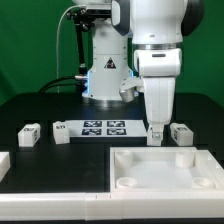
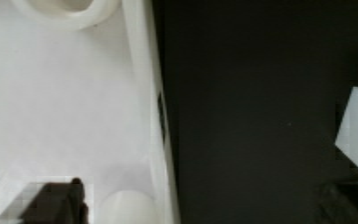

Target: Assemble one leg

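Gripper jaws wide apart, nothing held afaict, low over tray back rim. Nearest leg just beside it, exterior view's right, loose on table. Sockets look empty, so you've grab + insert still to do.

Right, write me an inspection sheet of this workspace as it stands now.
Surface: flat black table top, matte.
Job's things: four small stubby white plastic legs with black-and-white tags, lying loose: outer leg and inner leg at the exterior view's left, two more at its right.
Clutter: big white square tray with round corner sockets, nearest the camera; marker board; part of a white piece at the left edge.
Grippers: gripper low by the tray's far rim; fingers stand wide apart in the wrist view, nothing between them.
Cables: black cable behind the arm.
Surroundings: green backdrop.
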You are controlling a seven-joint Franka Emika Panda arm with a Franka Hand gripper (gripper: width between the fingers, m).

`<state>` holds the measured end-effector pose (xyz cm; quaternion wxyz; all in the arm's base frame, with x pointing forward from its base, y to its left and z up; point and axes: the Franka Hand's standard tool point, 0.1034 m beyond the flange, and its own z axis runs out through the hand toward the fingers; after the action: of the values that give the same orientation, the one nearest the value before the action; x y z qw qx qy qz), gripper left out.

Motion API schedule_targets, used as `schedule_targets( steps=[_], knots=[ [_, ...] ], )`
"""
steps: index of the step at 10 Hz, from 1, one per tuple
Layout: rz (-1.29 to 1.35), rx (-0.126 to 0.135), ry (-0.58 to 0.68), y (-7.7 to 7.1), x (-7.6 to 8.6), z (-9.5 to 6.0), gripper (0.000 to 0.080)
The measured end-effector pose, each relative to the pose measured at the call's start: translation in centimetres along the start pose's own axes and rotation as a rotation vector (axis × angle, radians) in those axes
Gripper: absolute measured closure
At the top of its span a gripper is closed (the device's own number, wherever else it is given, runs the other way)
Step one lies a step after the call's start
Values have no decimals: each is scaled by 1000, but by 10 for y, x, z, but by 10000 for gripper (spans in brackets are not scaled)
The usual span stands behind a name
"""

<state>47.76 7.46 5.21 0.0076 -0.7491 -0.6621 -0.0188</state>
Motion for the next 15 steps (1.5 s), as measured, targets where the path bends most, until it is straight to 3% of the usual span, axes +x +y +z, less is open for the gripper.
schedule_targets(
  steps=[4,7,9,11,13,15],
  knots=[
    [204,2,1,0,0,0,151],
    [648,29,22,-12,-9,4,151],
    [937,31,25,-16,0,0,151],
    [1295,54,22,-26,15,2,151],
    [1452,68,19,-39,30,6,151],
    [1405,76,19,-50,50,4,151]
  ],
)
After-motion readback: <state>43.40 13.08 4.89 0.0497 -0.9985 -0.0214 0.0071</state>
